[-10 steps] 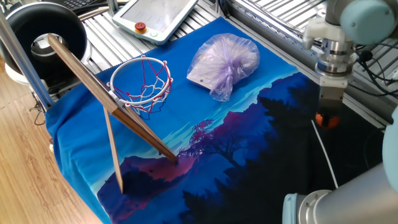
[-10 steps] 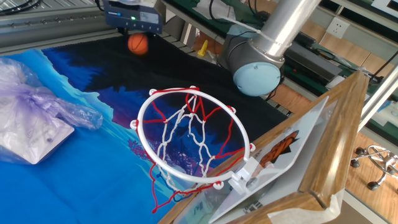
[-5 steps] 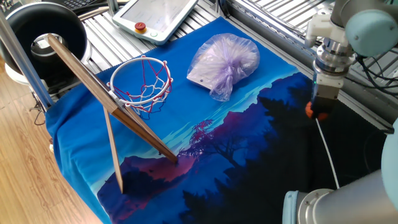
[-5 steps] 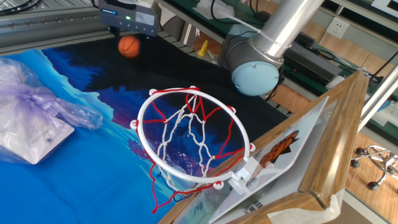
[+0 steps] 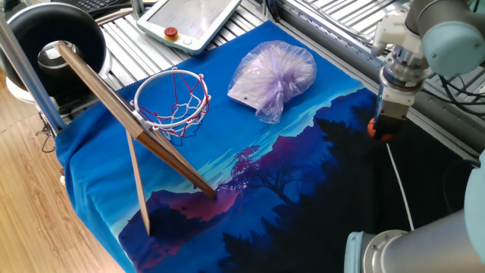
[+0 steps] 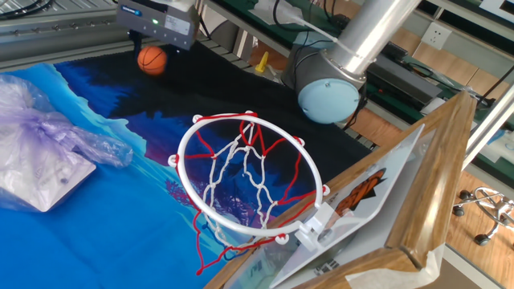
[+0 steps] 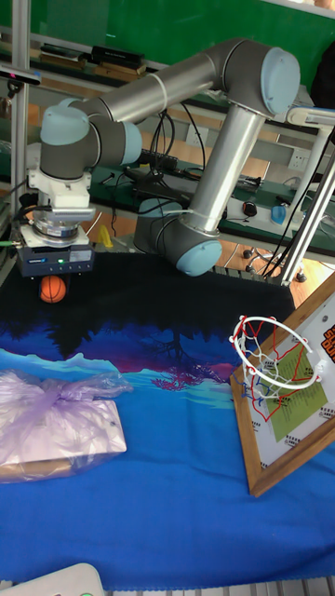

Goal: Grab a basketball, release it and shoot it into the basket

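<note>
arm [image 7: 167, 88]: reaches over far side of the cloth [image 5: 227, 163], w/ the ball up off it
hoop [image 6: 245, 177]: empty, well apart from ball, so no shot yet
gripper [image 7: 54, 277]: jaws shut tight on ball, grab done
ball [image 6: 151, 59]: under gripper; still to do: let go & shoot

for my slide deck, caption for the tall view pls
Pincer carrying the ball above the cloth, hoop waiting at right.
</note>
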You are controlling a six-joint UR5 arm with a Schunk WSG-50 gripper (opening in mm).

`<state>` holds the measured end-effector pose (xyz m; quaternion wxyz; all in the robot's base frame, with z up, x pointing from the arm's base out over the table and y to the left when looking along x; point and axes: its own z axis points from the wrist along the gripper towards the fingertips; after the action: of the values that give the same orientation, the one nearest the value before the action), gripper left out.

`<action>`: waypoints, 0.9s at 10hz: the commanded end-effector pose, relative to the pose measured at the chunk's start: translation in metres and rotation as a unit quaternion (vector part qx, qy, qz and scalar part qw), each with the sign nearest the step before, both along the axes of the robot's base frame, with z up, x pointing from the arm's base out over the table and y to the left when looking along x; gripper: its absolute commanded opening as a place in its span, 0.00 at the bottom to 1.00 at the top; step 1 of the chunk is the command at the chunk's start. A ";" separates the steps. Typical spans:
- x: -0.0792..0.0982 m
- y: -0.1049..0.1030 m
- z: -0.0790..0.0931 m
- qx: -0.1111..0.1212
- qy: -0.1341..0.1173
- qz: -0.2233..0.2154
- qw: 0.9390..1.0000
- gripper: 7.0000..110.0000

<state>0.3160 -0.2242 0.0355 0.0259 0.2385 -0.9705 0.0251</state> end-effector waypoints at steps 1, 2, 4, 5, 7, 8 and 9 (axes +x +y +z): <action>-0.002 -0.002 0.001 -0.003 0.002 -0.018 1.000 0.00; 0.004 0.003 0.001 0.006 -0.009 -0.017 1.000 0.00; -0.002 0.004 0.001 0.009 0.002 -0.018 1.000 0.00; -0.002 0.001 0.001 0.003 0.002 -0.024 1.000 0.00; 0.003 -0.006 0.002 -0.012 -0.007 -0.022 1.000 0.00; 0.005 -0.005 0.001 -0.009 -0.011 -0.016 1.000 0.00; 0.009 0.011 0.012 -0.006 -0.006 -0.025 1.000 0.00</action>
<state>0.3174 -0.2249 0.0384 0.0274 0.2214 -0.9742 0.0336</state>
